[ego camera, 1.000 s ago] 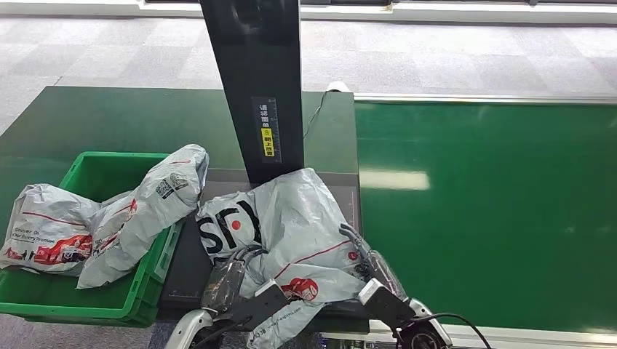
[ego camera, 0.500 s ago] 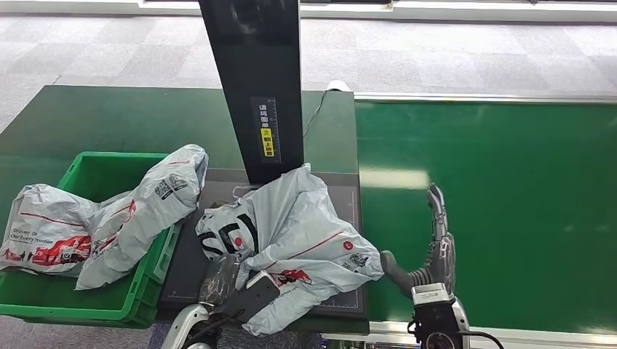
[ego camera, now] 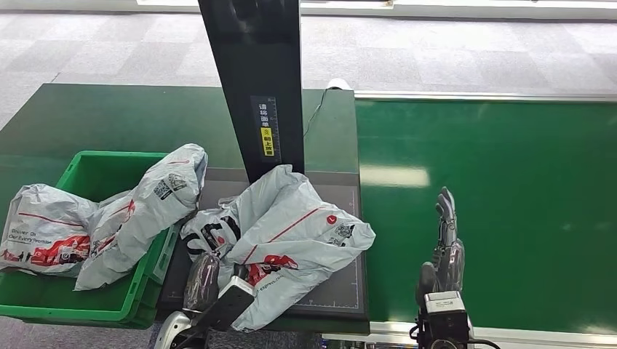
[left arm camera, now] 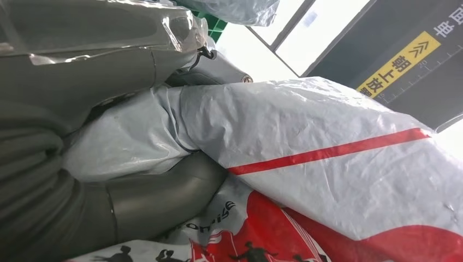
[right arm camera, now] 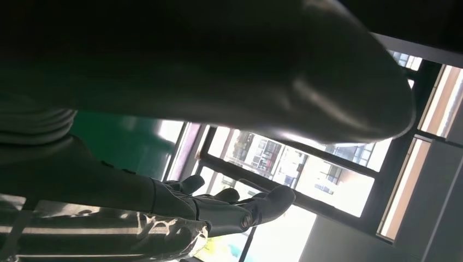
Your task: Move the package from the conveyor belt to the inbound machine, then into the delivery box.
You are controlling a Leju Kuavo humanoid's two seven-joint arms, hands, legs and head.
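Your package (ego camera: pixel 291 233) — a grey mailer bag with red print — lies crumpled on the dark platform of the inbound machine (ego camera: pixel 342 291), right at the foot of its black upright column (ego camera: pixel 255 80). Your left hand (ego camera: pixel 207 280) is at the bag's near edge, and the left wrist view shows its thumb and fingers pressed into the plastic with a fold pinched between them. Your right hand (ego camera: pixel 445 251) stands well apart from the package, over the green conveyor belt (ego camera: pixel 509 182), fingers straight and spread, holding nothing. To the left of the platform, the green delivery box (ego camera: pixel 94 171) sits on the dark green desk (ego camera: pixel 109 116) — it holds two more grey mailer bags (ego camera: pixel 102 218), one draped over the rim nearest the platform and almost touching your package.
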